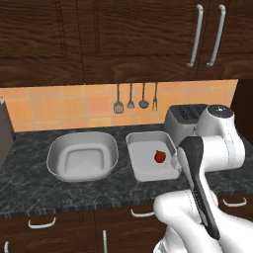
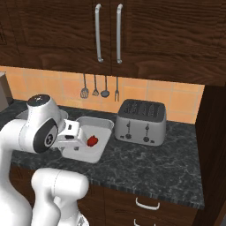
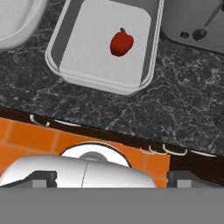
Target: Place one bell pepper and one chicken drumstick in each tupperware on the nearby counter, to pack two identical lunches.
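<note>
One red bell pepper (image 1: 159, 156) (image 2: 92, 141) (image 3: 121, 43) lies inside the rectangular tupperware (image 1: 143, 174) (image 2: 90, 156) (image 3: 83, 76) on the dark counter (image 1: 29, 183) (image 2: 145, 163) (image 3: 175, 109). The rounder, deeper tupperware (image 1: 58, 154) (image 3: 17, 30) stands to its left with nothing in it. My gripper (image 1: 175, 161) (image 2: 70, 142) (image 3: 112, 178) hangs open short of the tray, by the counter's front edge, and holds nothing. The pepper sits apart from it, further back in the tray. The chicken drumstick is out of view.
A silver four-slot toaster (image 1: 185, 118) (image 2: 140, 121) (image 3: 192, 22) stands right of the tray. Utensils (image 1: 131, 99) (image 2: 99, 88) hang on the tiled wall under dark cabinets. Drawers with silver handles (image 1: 42, 225) (image 2: 145, 204) run below the counter.
</note>
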{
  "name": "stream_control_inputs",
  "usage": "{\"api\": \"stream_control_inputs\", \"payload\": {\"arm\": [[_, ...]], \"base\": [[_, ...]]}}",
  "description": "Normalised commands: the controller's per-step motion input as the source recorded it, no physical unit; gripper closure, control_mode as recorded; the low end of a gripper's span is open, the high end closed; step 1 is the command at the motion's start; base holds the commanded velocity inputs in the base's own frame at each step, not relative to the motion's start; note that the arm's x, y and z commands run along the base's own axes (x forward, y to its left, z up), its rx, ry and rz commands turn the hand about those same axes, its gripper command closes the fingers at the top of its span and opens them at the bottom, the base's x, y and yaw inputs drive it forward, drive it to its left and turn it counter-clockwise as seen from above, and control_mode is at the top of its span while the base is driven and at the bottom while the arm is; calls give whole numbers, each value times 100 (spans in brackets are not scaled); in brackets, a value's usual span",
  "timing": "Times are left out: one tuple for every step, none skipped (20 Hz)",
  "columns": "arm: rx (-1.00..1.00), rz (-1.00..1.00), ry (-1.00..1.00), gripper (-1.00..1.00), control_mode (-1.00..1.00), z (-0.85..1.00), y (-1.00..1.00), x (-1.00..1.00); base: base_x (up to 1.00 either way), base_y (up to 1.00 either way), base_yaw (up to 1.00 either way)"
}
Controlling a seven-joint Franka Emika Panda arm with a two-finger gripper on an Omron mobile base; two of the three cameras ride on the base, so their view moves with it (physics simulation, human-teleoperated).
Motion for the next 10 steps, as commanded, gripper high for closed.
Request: {"api": "stream_control_inputs", "payload": {"arm": [[0, 0, 0, -100, -100, 0, 0, 0], [0, -4, 0, -100, -100, 0, -12, -31], [0, 0, 0, -100, 100, 0, 0, 0], [0, 0, 0, -100, 100, 0, 0, 0], [0, 0, 0, -100, 100, 0, 0, 0], [0, 0, 0, -100, 100, 0, 0, 0], [0, 0, 0, -100, 100, 0, 0, 0], [0, 0, 0, -100, 100, 0, 0, 0], [0, 0, 0, -100, 100, 0, 0, 0], [0, 0, 0, -100, 100, 0, 0, 0]], "base": [[0, 0, 0], [0, 0, 0], [-64, -29, -11], [-96, -50, -21], [-100, -56, -24], [-100, -63, -27], [-100, -74, -32], [-100, -74, -34], [-100, -77, -37], [-100, -77, -35]]}}
